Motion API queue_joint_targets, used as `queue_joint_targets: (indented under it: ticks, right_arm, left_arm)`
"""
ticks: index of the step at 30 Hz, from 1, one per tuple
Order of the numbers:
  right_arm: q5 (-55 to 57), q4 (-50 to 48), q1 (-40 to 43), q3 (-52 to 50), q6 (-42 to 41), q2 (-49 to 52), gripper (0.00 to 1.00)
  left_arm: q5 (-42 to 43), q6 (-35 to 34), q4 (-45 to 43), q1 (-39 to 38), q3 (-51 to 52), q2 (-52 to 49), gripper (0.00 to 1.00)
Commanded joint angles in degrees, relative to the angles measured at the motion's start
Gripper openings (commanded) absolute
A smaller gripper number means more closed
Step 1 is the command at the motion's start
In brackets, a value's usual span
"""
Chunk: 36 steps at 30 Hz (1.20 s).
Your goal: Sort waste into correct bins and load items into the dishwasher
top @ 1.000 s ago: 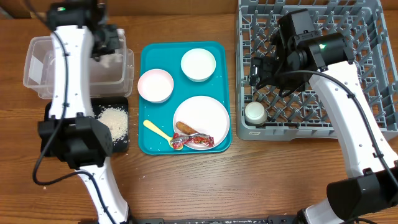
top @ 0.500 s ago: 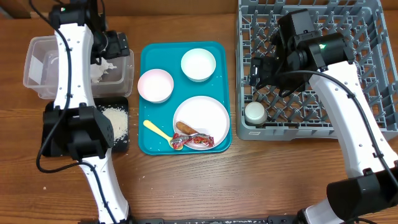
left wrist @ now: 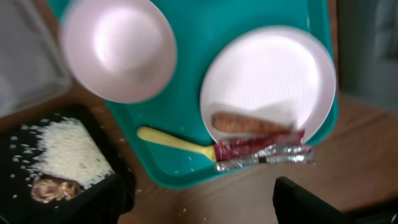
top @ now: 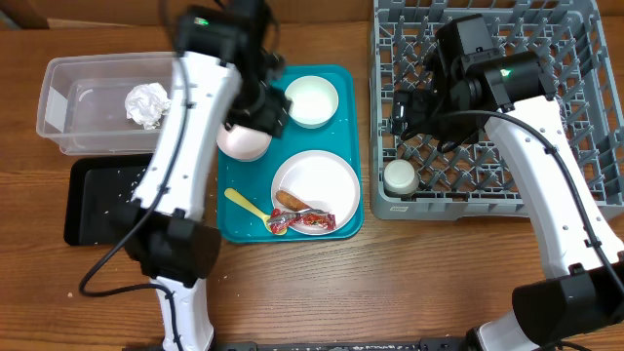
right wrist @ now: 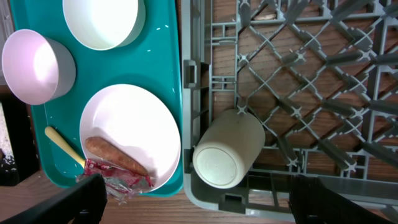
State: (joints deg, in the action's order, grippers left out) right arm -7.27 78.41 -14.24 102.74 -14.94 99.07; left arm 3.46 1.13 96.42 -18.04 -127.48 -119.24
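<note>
Large square grey plastic dish rack (top: 575,58) is sitting at the right of the desk (top: 390,283), just beside the teal tray's (top: 234,226) right rim, a thin strip of wood showing between. Desk in front of both is lying open. Clear rectangular plastic tub (top: 58,93) and shallow black rectangular tray (top: 88,200) are sitting at the left, edges close.

Tub is holding a crumpled white napkin (top: 146,104). Black tray is holding white rice grains (left wrist: 65,152) and a brown crumbly lump (left wrist: 53,190). Teal tray is carrying a pale pink bowl (left wrist: 118,50), white bowl (top: 311,101), round white plate (top: 317,175) and pale yellow plastic spoon (left wrist: 177,142). Brown sausage (left wrist: 249,123) is lying on the plate, red-and-white plastic wrapper (left wrist: 261,151) overlapping the plate's rim.

Small white cup (right wrist: 227,155) is standing upside down in the rack's front corner nearest the tray.

Left gripper (left wrist: 200,186) is hanging spread and empty over the tray near the pink bowl. Right gripper (right wrist: 198,186) is hanging spread and empty over the rack's left side.
</note>
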Motion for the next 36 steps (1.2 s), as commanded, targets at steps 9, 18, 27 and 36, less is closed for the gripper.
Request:
queue_joint_targets:
  ticks: [9,18,27,36]
  right_arm:
    - [0.0,0.1,0.2,0.1,0.4,0.0,0.96]
    - [3.8,0.0,0.2,0.1,0.4,0.0,0.96]
    - [1.4,0.2,8.4,5.9,0.4,-0.3,1.00]
    - [-1.8,0.7,11.1,6.7,0.4,-0.3,1.00]
  left_arm:
    - [1.4,5.6,0.3,-12.6,11.2,-0.6,0.77]
    - [-1.6,4.0,-4.7,-17.3,18.4,0.8,0.68]
    - [-1.1,4.0,-18.6,-17.5,32.8,14.3,0.73]
    - [4.2,8.5,-26.3,-17.6,45.3,15.6,0.68]
